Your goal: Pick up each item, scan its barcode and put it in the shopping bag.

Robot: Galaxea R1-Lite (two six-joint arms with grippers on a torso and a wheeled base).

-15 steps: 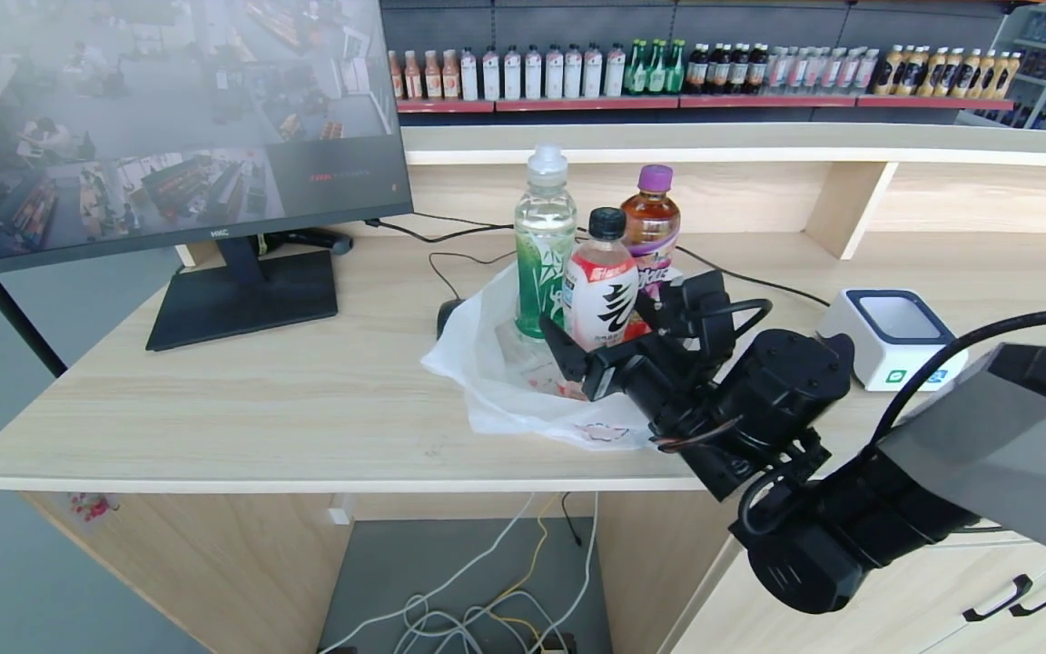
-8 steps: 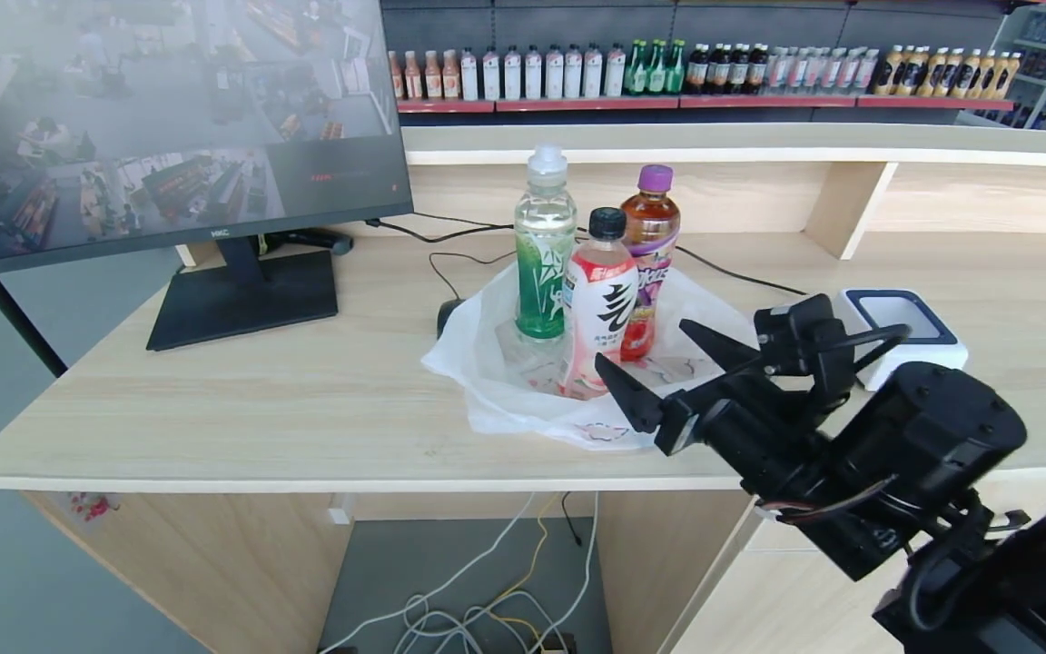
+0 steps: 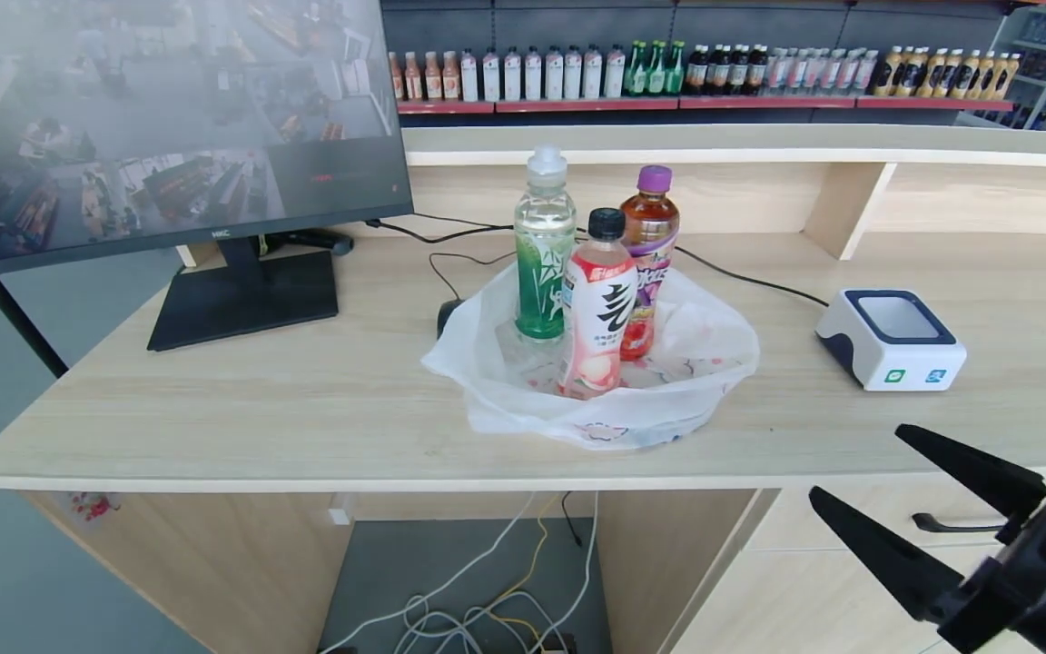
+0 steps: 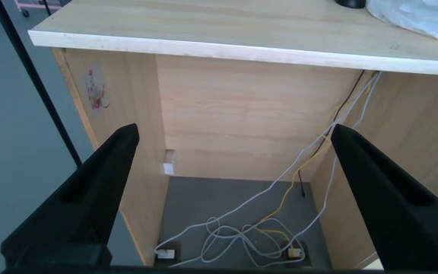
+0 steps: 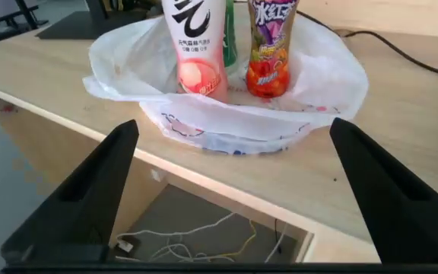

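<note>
Store shelves [image 3: 714,102] packed with drinks line the back wall, and out front we have a long pale wooden bench [image 3: 305,409]. Centre stage sits the white shopping bag [image 3: 695,363], its rim slumped low and wide open. Three bottles stand upright inside it! The tall green-labelled bottle [image 3: 544,263] is at the back left. The purple-capped bottle [image 3: 652,227] stands beside it on the right. The black-capped pink and white bottle [image 3: 599,309] is in front, tucked close against both. Over to the right, well apart from the bag, the white barcode scanner [image 3: 891,341] rests on the bench with its window facing up. A big monitor [image 3: 169,118] stands at the far left on its black base.

Now the arms. The right end effector [image 3: 857,460] hangs low at the near right, off the bench's front edge and well clear of the bag. Its fingers are spread wide and it is carrying nothing. The left end effector [image 4: 234,129] is just as released, spread and bare. It sits in front of the bench, facing the open space underneath, where loose cables [image 4: 265,228] trail down to the floor.
</note>
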